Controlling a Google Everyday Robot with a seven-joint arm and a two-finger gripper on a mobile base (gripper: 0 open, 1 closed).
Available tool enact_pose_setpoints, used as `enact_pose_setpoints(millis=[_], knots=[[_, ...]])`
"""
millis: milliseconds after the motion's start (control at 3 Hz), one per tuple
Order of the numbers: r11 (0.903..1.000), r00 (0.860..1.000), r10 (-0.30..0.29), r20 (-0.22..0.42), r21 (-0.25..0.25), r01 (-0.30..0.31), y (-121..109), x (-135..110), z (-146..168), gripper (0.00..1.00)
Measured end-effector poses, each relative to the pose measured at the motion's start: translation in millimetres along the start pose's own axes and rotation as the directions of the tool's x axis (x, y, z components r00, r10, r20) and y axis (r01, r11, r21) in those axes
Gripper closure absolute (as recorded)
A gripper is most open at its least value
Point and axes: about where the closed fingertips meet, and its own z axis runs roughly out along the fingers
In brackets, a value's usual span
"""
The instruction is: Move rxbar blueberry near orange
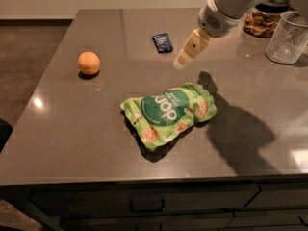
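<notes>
1. One camera view shows it all. It looks down on a gray table.
2. The gripper hangs in the air over the back part of the table and holds nothing. I cannot tell if it is open or closed.
3. The blue snack bar lies flat on the table. In the picture it sits just left of the gripper tip and a bit farther back.
4. The bar's long side seems to run mostly from back to front, with a small slant.
5. The orange sits well apart from the bar, off to the left and a little closer to the front edge.
6. A big green bag lies nearer the front, below the gripper in the picture. It is not between the bar and the orange.
7. I think the gripper needs to go left, a bit back and down to reach the bar. Then the bar has to travel left to the orange.
</notes>
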Motion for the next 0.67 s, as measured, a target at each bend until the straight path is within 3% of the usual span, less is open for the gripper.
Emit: enact_pose_setpoints(millis=[333,667], knots=[[0.997,0.996,0.076,0.037,0.011,-0.076,-18,-14,18,0.0],[0.9859,0.985,0.161,0.064,0.035,-0.164,-34,-29,47,0.0]])
